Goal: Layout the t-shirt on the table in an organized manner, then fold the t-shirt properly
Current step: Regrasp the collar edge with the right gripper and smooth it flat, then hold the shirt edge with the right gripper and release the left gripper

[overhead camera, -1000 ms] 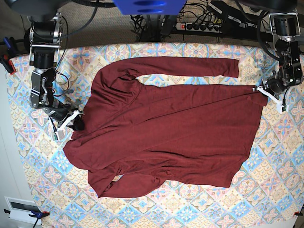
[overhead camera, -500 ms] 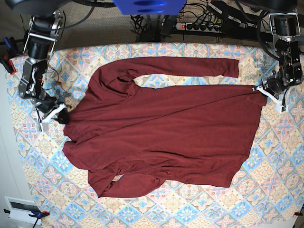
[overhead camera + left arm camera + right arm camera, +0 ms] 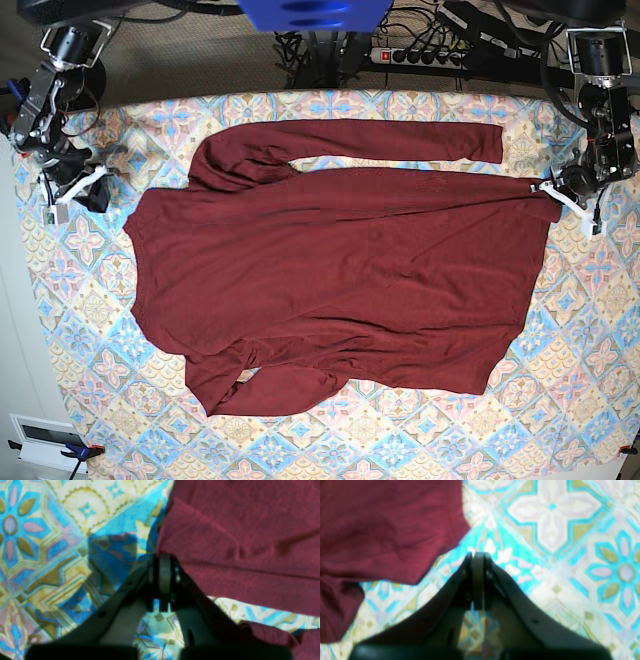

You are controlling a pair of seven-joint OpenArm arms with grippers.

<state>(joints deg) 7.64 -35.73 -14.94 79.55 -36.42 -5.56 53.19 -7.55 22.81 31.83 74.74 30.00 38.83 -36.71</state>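
On the desk (image 3: 590, 330), t-shirt (image 3: 340, 270) spread lengthwise between both arms.
Left fingers (image 3: 553, 189) pinch its hem corner; right fingers (image 3: 70, 190), pressed together and empty, sit just beside the shoulder edge.

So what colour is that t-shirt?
The t-shirt is plain dark maroon-red, no print; the base view shows it best.

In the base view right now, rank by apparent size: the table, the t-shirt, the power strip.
1. the table, filling most of the view.
2. the t-shirt, covering much of it.
3. the power strip, smallest, at the bottom left of the view.
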